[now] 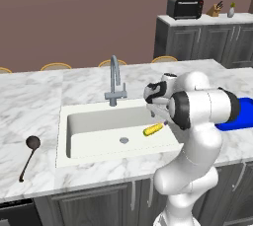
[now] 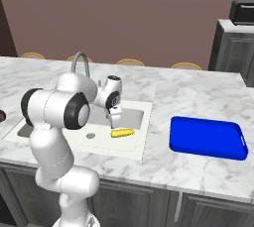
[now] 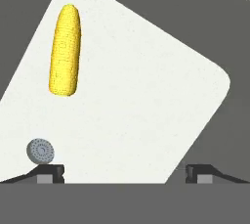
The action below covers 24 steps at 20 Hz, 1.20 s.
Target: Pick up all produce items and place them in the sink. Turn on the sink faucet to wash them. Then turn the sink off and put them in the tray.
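Left base view: the sink point(image 1: 84, 121) sits in the marble counter point(image 1: 34, 101) at the centre of the frame. The corn point(image 1: 153, 130) lies on the basin floor at about 3 o'clock from the drain point(image 1: 124, 140), near the right wall. The faucet point(image 1: 115, 83) stands on the rim behind the basin, at 12 o'clock from the drain. The gripper point(image 1: 157, 113) hangs above the right end of the basin, just over the corn and not touching it. The blue tray point(image 1: 242, 114) lies on the counter at 3 o'clock from the sink, partly behind the arm. A black ladle point(image 1: 28, 156) lies on the counter at 9 o'clock from the sink.

Right base view: the corn point(image 2: 122, 133) lies in the sink point(image 2: 134, 117), at 3 o'clock from the drain point(image 2: 91, 136). The gripper point(image 2: 116, 122) points down just above the corn, apart from it. The tray point(image 2: 207, 138) is on the counter, well apart at 3 o'clock from the sink. The faucet point(image 2: 79, 62) rises behind the arm.

Hand view: the two fingertips point(image 3: 50, 171) stand wide apart at the bottom edge with nothing between them, so the jaws are open and empty. The corn point(image 3: 65, 50) lies on the pale basin floor at 11 o'clock, clear of both tips. The drain point(image 3: 40, 150) sits just above the left tip.
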Motion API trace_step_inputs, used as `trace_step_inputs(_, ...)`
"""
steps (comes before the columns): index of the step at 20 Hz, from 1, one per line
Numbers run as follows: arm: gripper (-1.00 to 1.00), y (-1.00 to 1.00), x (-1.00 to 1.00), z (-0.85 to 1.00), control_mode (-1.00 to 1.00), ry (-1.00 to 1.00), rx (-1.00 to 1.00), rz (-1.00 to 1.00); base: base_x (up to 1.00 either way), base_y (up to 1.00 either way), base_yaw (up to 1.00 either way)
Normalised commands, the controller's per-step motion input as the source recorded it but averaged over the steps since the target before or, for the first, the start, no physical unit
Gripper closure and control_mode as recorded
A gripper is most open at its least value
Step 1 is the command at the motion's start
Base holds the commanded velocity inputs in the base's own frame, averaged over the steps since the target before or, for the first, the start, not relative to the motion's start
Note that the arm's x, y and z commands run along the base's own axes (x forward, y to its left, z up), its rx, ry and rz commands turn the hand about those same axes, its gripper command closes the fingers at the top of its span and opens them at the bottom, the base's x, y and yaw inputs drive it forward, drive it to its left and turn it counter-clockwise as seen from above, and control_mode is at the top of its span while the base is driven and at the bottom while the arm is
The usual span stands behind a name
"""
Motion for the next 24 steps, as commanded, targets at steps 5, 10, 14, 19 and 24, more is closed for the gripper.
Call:
trace_step_inputs(5, -1.0, 0.02, -0.54, 0.56, -1.0, 0.0, 0.0, 0.32, 0.0, 0.0, 0.0)
trace_step_inputs(10, -1.0, 0.15, -0.65, 0.3, -1.0, 0.0, 0.0, 0.36, 0.0, 0.0, 0.0)
trace_step_inputs(14, -1.0, 0.3, -0.77, 0.15, -1.0, 0.0, 0.0, 0.35, 0.0, 0.0, 0.0)
trace_step_inputs(19, -1.0, 0.49, -0.69, 0.09, -1.0, 0.0, 0.02, 0.32, 0.0, 0.0, 0.0)
trace_step_inputs(24, -1.0, 0.71, -0.5, 0.04, -1.0, 0.0, 0.02, 0.34, 0.0, 0.0, 0.0)
